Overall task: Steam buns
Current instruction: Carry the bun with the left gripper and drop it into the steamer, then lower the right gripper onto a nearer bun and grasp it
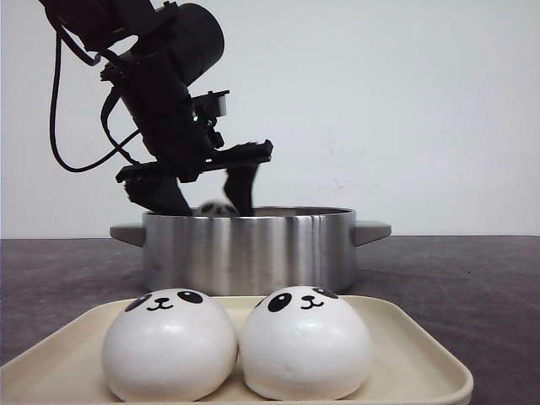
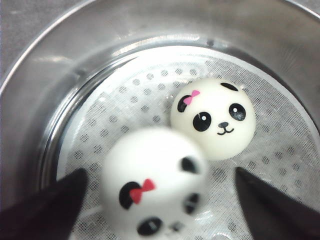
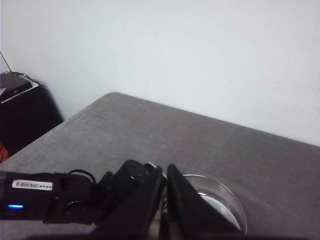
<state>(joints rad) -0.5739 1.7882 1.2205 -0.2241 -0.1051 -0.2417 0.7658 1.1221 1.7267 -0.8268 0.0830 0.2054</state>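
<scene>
Two white panda-face buns (image 1: 169, 342) (image 1: 305, 342) sit side by side on a cream tray (image 1: 422, 363) at the front. Behind it stands a steel pot (image 1: 253, 249). My left gripper (image 1: 207, 202) reaches into the pot from above, and the top of a bun (image 1: 218, 207) shows between its fingers. In the left wrist view the left gripper (image 2: 160, 200) is open, with a blurred bun with a red bow (image 2: 155, 185) between the fingers, not touching either. Another bun with a pink bow (image 2: 214, 119) rests on the perforated steamer insert (image 2: 125, 100). My right gripper (image 3: 165, 172) is shut and empty, above the table.
The pot has side handles (image 1: 371, 229) and a shiny inner wall (image 2: 50, 75). The right wrist view shows the left arm (image 3: 75, 200) and the pot's rim (image 3: 225, 200) on the grey table (image 3: 150, 130), with a dark cabinet (image 3: 25, 115) beyond the table's edge.
</scene>
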